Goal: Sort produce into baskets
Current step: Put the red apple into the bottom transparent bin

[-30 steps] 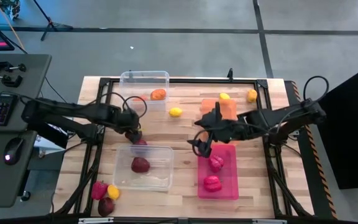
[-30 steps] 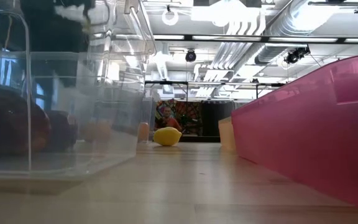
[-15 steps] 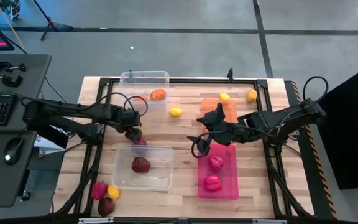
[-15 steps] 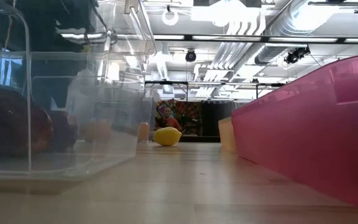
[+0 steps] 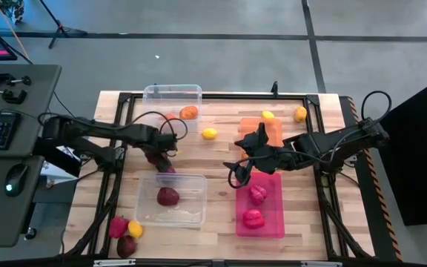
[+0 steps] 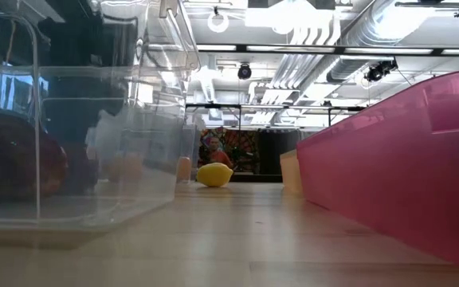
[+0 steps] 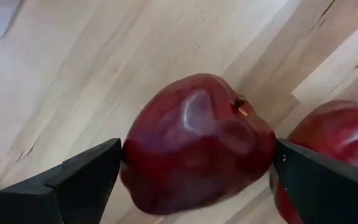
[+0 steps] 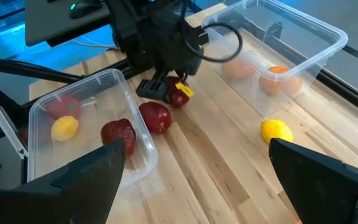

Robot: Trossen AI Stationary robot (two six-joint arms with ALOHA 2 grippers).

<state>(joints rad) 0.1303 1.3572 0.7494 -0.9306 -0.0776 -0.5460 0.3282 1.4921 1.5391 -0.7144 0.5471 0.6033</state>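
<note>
Apple to grasp: the dark maroon apple [image 7: 197, 143] sat below your left gripper's [image 5: 161, 158] fingers, stem toward the far side, resting on the wood just beyond the near clear bin [image 5: 170, 199].
Left pincer: it was wide open over that apple; the fingers [image 7: 82, 171] had not yet closed on it.
Second apple: another maroon apple [image 7: 328, 155] lay just beside the first one, so close I could not tell whether they touched.
Target bin: the near clear bin already held one maroon piece [image 5: 167, 196], which made it the likely home for this colour.
How to do it well: you needed to lift straight up before travelling, so the neighbour was not rolled away, then clear the bin's far wall and let go low over its floor.
Risk: a rounded, glossy skin could slip if the squeeze sat off-centre.
Right pincer: your right gripper [image 5: 237, 172] hovered at the far-left corner of the pink bin [image 5: 273, 222], fingers spread wide and empty.
Other produce: a lemon [image 5: 210, 133] lay mid-table, an orange piece [image 5: 189, 113] sat in the far clear bin [image 5: 170, 92], and loose pieces [image 5: 124, 233] waited at the near-left corner.
</note>
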